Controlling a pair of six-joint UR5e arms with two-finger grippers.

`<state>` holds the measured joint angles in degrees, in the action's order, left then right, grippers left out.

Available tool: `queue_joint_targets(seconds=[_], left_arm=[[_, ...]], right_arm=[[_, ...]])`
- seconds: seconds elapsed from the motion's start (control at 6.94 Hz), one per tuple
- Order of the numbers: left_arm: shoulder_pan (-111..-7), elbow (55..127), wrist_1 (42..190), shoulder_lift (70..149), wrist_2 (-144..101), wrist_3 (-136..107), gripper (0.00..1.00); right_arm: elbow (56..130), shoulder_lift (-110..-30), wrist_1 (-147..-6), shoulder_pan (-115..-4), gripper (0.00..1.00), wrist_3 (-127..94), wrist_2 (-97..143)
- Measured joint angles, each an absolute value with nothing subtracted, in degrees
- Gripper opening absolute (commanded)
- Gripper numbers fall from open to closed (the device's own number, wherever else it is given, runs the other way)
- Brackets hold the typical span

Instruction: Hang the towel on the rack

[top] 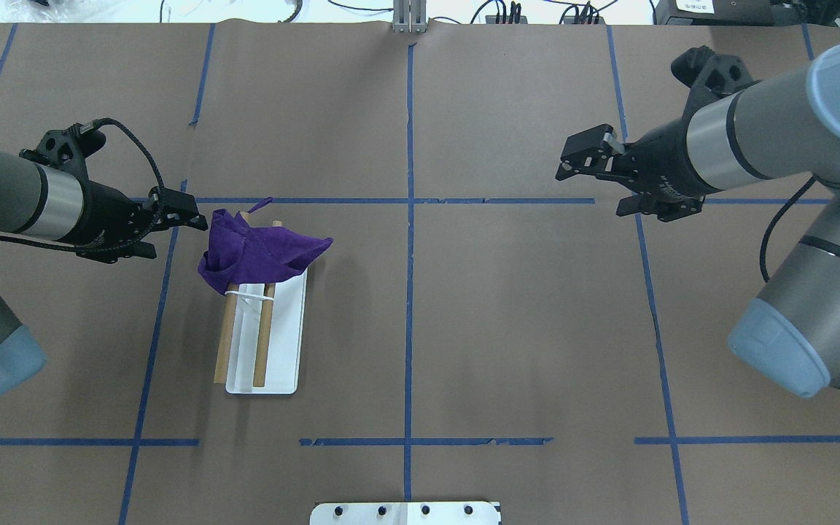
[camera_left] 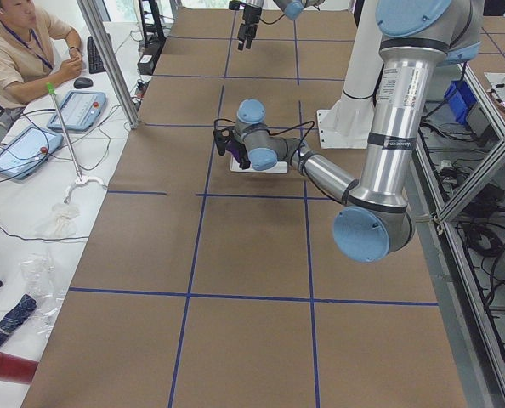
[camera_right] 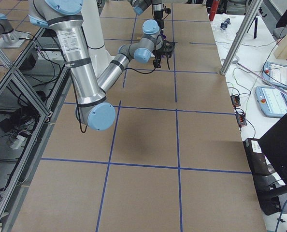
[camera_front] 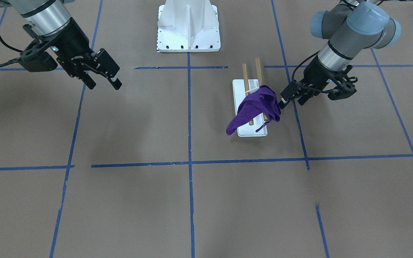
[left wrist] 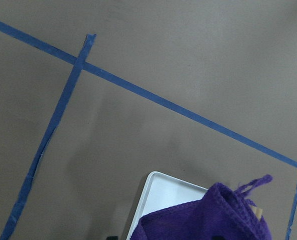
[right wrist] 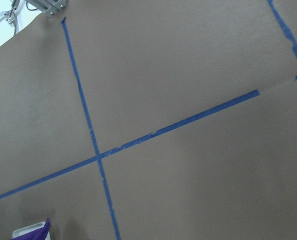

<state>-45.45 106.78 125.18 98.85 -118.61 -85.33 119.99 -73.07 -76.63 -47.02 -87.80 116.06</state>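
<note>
Brown taped counter [camera_front: 138, 125]: the purple towel [camera_front: 256, 107] lies bunched over the rack [camera_front: 245, 74], just ahead of the released left claw [camera_front: 290, 101]; the rack runs crosswise to it. The right claw [camera_front: 104, 85], also released, hangs well apart.

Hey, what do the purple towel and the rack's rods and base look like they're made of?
Towel: soft napped cloth, maybe microfibre; fuzzy, matte, drapes limply.
Rods: seemingly bare wood; light brown, matte.
Base: smooth white, rounded corners; plastic or painted metal, can't tell.
</note>
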Motion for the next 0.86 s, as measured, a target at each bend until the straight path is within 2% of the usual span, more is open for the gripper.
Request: queue_joint_targets(seconds=[0.43,0.86], left_arm=[[-51.8,106.1,123.2,94.8,-119.6,-62.6,1.0],[-63.5,104.3,122.8,87.9,-122.5,-31.8,1.0]], right_arm=[[119.3,-81.8,-76.9,-53.5,1.0,-76.4,117.7],[113.3,-90.9,-77.5,-64.2,1.0,-52.6,124.2]])
